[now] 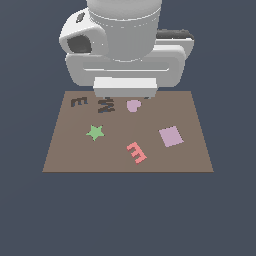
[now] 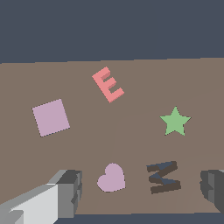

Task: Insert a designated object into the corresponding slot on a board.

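Observation:
The salmon-red E block [image 1: 136,152] lies flat on the brown board [image 1: 190,160], near its front middle. It also shows in the wrist view [image 2: 108,84]. The dark E-shaped slot [image 1: 78,102] is at the board's far corner on the exterior view's left, and it is out of the wrist view. My gripper [image 2: 142,192] is open and empty, its fingers [image 2: 70,192] wide apart. It hovers above the far side of the board, over the heart and the M recess, well away from the red E. The arm's hand [image 1: 125,87] hides the fingers in the exterior view.
A dark M-shaped recess [image 1: 106,105] sits next to the E slot, with a pink heart [image 1: 133,105] beside it. A green star [image 1: 95,133] lies left of the red E and a pink square [image 1: 171,136] right of it. Dark floor surrounds the board.

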Robot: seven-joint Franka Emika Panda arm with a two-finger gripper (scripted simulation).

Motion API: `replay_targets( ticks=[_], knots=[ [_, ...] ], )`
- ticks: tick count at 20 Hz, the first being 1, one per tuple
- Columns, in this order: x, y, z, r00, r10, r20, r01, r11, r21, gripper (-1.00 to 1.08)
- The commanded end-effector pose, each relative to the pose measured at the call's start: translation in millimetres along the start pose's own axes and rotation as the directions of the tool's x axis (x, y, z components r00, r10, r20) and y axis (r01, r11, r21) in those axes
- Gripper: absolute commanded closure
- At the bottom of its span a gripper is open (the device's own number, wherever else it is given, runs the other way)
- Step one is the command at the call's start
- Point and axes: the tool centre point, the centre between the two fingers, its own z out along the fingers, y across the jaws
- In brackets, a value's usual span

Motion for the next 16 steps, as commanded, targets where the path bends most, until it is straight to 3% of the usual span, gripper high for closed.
replay_targets(
  ticks=[1,9,16],
  knots=[
    [0,0,0,1.0,0.0,0.0,0.0,1.0,0.0,-0.92],
    [8,0,10,0.999,-0.045,0.001,0.045,0.999,0.0,-0.92],
    [28,-1,35,0.987,-0.162,0.005,0.162,0.987,0.0,-0.92]
  ],
)
